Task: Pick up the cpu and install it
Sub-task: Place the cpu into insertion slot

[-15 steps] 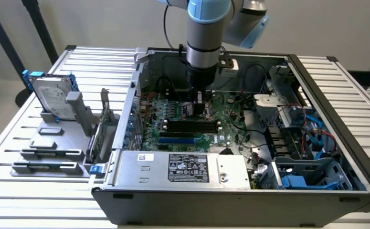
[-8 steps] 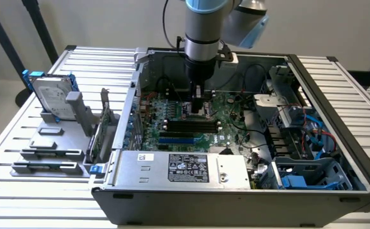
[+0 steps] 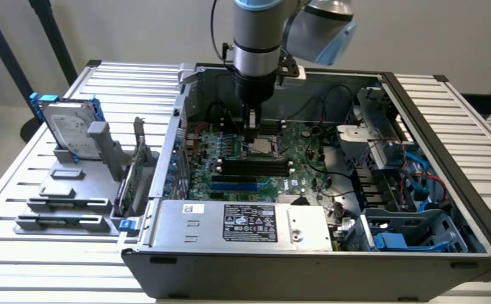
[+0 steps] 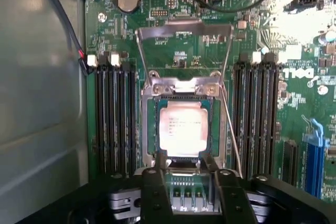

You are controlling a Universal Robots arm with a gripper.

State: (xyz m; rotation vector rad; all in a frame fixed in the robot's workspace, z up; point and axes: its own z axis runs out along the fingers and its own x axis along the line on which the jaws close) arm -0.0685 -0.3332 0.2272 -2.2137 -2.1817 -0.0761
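Gripper (image 4: 184,157): it is low inside the open computer case (image 3: 313,269), over the motherboard (image 4: 294,140), straight above the socket (image 4: 148,129).
Gripper opening: the two black fingers (image 4: 157,182) stand apart, about half spread, with a clear gap between them. Nothing is held in this gap.
Gripper contact: the fingertips are at the near edge of the cpu. I cannot tell if they touch it or stay just above it.
Cpu (image 4: 184,128): it lies flat in the socket, silver top upward, inside the metal frame. It is in the part of the motherboard toward the far wall of the case.
Load plate (image 4: 184,26): it is raised and tilted back from the socket, so the cpu is uncovered.
Memory slots (image 4: 113,119): long black rows just beside the socket, on both sides of it.
Hard drive (image 3: 70,130): it stands upright in a grey holder on the table (image 3: 17,190), outside the case, near the table's edge at the exterior view's left, well apart from the gripper.
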